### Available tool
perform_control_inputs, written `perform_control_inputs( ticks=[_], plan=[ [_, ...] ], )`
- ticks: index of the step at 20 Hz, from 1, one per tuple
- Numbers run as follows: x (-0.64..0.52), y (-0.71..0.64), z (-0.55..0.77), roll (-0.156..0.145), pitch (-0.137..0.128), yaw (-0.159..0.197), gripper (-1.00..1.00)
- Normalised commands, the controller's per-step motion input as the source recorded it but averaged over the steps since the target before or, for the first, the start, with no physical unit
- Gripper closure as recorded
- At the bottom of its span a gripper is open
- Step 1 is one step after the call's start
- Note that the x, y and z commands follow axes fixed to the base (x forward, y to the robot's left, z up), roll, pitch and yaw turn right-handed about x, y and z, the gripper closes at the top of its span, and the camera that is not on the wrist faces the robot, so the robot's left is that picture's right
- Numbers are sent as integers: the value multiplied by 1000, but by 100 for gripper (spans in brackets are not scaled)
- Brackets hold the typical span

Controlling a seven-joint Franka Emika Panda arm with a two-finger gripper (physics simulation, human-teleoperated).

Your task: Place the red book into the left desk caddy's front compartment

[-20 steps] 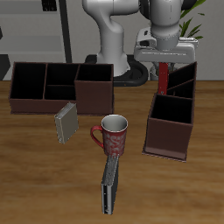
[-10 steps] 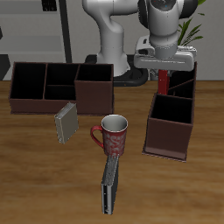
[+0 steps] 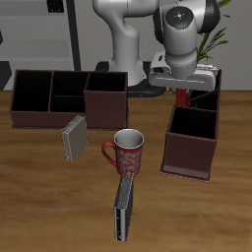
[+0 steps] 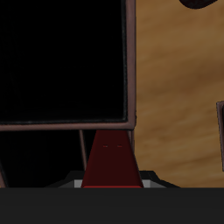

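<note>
Red book [image 3: 183, 96] pinched upright in gripper [image 3: 183, 87], hanging above right desk caddy.

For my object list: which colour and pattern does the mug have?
The mug is dark red with a pale speckled pattern and a red handle; the exterior view shows it best.

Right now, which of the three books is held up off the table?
The thin dark-red hardcover book, gripped upright in the claw above the desk caddy. The grey book and black book rest on the table.
</note>
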Motion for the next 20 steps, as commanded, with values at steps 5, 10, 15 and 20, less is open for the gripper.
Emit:
perform_control_inputs(
  ticks=[5,10,15,20],
  plan=[
    [42,10,-205,18,35,-9,100],
    [9,-18,-56,-36,0,14,-100],
    [29,-74,1,-11,18,-35,-100],
    [7,-29,51,-4,-4,2,-100]
  ],
)
